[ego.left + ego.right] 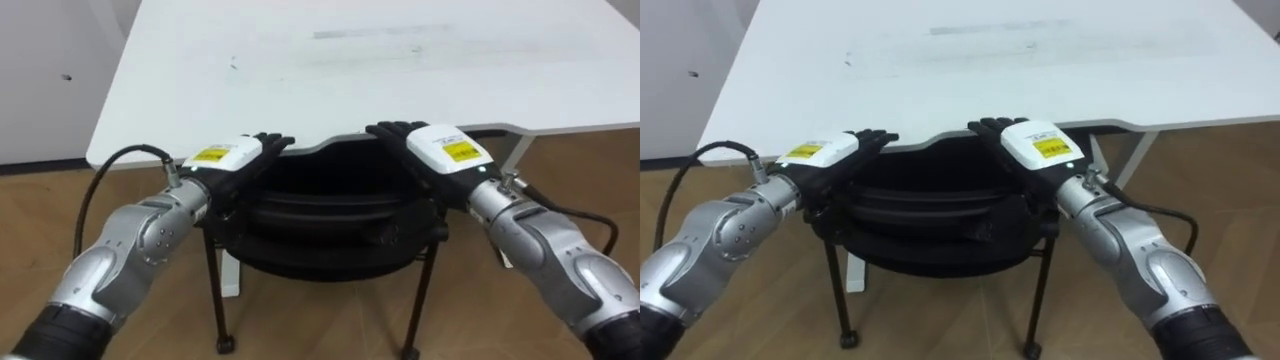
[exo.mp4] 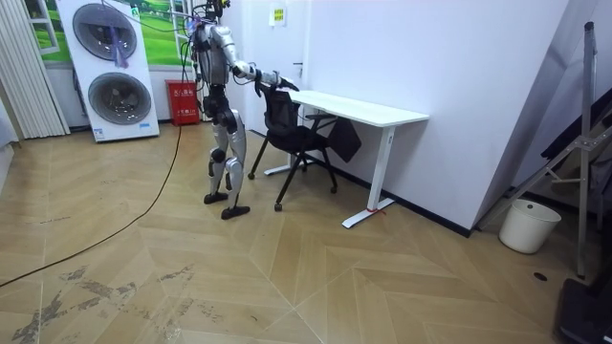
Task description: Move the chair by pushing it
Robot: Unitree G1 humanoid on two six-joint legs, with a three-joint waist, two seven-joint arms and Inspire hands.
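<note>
Chair (image 1: pixel 320 215): black, curved backrest, thin dark legs ending in small castors, standing on the wood floor (image 1: pixel 330 320) right up against the near edge of the white counter (image 1: pixel 350 70). From the head views the top of the backrest sits just at that edge and the seat lies below it; whether the seat reaches under the top cannot be told from there. Left hand (image 1: pixel 232 158) lies on the left end of the backrest's top rim, fingers stretched out fairly straight and pointing toward the counter, touching the rim rather than wrapped round it. Right hand (image 1: pixel 440 150) lies on the right end of the same rim in the same way, fingers extended and laid flat, tips close to the counter's edge. Both hands wide, nothing held. The two hands are well apart, with the middle of the rim bare between them. Room view: robot upright on both feet behind the chair, arms reaching forward to the backrest, facing the counter, which runs along the white wall; the chair is at the counter's end nearer the robot. Behind the robot, at the room view's left, two stacked white washing machines (image 2: pixel 110 67) and a small red box (image 2: pixel 186 103) on the floor beside them. Far to the room view's right, a white bucket (image 2: pixel 529 225) near the wall and a metal stand (image 2: pixel 579 143) just beside it.
</note>
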